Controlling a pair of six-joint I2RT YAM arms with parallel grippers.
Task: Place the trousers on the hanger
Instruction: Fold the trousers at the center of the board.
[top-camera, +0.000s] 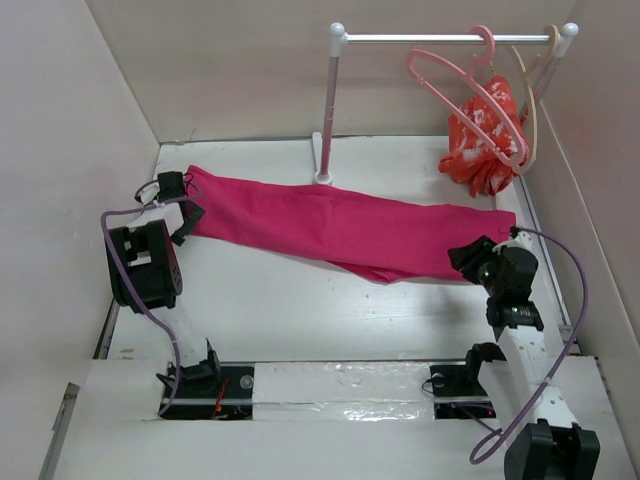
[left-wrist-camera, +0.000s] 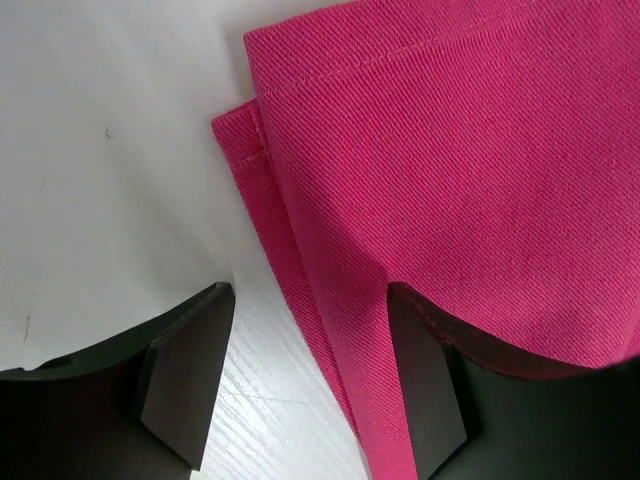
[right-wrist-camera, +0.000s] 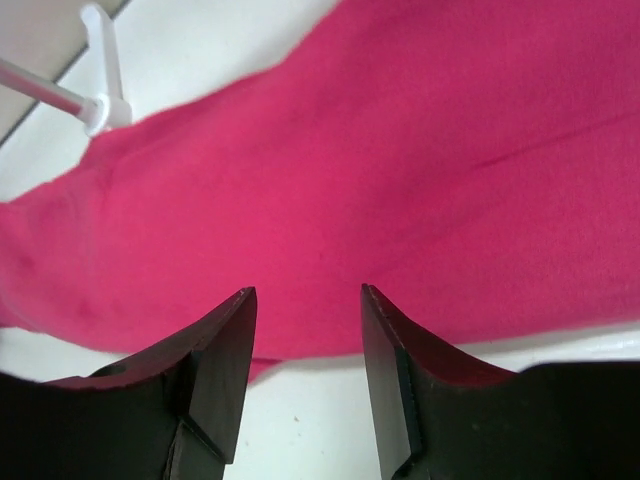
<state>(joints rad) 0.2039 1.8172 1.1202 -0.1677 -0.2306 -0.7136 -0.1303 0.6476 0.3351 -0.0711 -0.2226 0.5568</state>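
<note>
The magenta-pink trousers (top-camera: 340, 225) lie flat across the table, folded lengthwise, from far left to right. My left gripper (top-camera: 183, 205) is open at their left end; in the left wrist view its fingers straddle the hemmed edge (left-wrist-camera: 300, 260), one over the table, one over the cloth. My right gripper (top-camera: 468, 255) is open at the right end; in the right wrist view the cloth (right-wrist-camera: 350, 180) lies just beyond its fingertips. The light-pink hanger (top-camera: 470, 95) hangs by its hook on the rail (top-camera: 450, 39) at the back right.
A white rack post (top-camera: 328, 110) stands on a base just behind the trousers' middle. A beige hanger (top-camera: 535, 90) with a red-orange patterned garment (top-camera: 485, 140) hangs beside the pink hanger. Walls close in left, right and back.
</note>
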